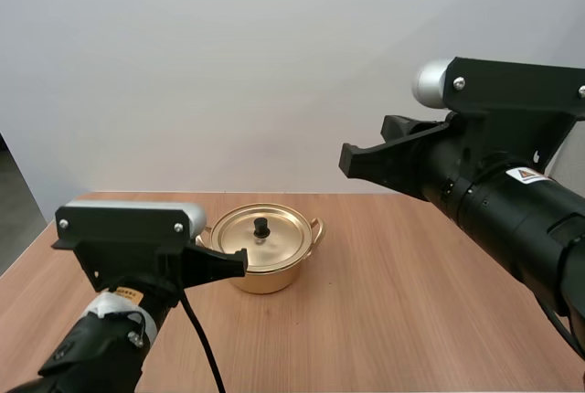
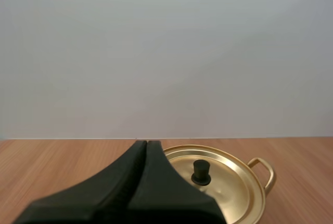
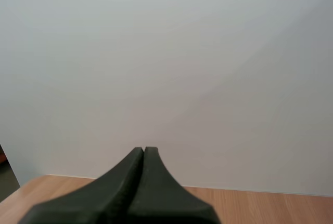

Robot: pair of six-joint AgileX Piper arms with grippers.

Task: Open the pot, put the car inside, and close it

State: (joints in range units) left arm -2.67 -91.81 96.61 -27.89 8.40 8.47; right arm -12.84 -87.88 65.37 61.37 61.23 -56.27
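Two arms in view, both sets of jaws pressed flat together, one dark wedge each, gripping nothing. Round gold metal pot (image 1: 274, 274) sits on the wooden bench (image 1: 411, 283), toward the far edge, left of centre. Its gold lid (image 1: 281, 236) is on, black knob (image 1: 261, 226) upright at the middle.

Left arm (image 1: 110, 329) is well above the bench. You see the left jaws pointing at the pot, tip in the air, higher than the pot and short of it. In the high view the tip just sits in front, not touching. It hides part of the pot's left side there. Left loop handle is mostly covered, right loop handle (image 1: 317, 228) is clear. In the left wrist view the wedge blocks the lid's left portion, and the pot's wall is cut off by the frame.

Right arm (image 1: 512, 201) hangs high at the right, well apart from the pot, its rear cut off. Right jaws point leftward above the bench.
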